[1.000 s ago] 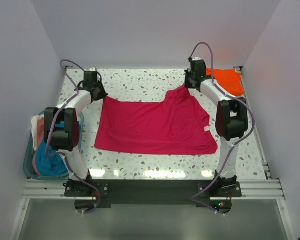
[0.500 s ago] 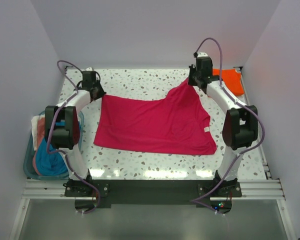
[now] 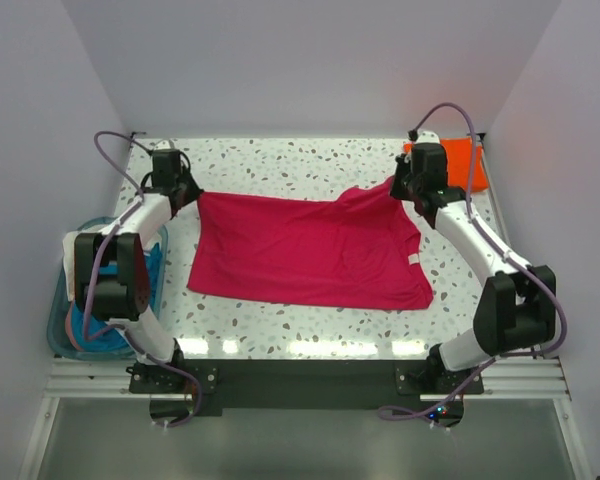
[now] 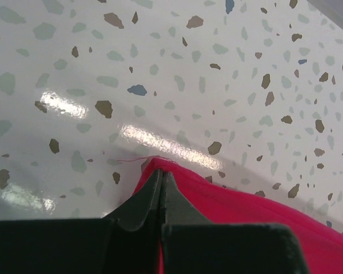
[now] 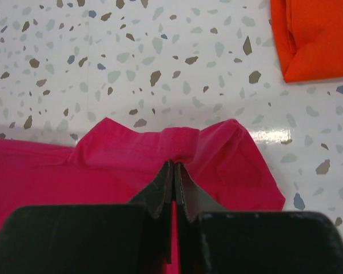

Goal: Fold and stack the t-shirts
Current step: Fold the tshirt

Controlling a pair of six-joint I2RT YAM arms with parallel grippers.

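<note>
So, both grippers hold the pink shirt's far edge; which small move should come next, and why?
Probably draw the right gripper slightly outward, to the right. It and the left gripper are shut on the far edge of the magenta shirt, but the cloth bunches by the right one, so it is not yet flat for folding.

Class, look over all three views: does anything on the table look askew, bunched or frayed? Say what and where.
The magenta t-shirt is not flat: its far right corner puckers into folds where the right pincer pinches it. At the far left corner, gripped by the left pincer, a loose thread strays out.
</note>
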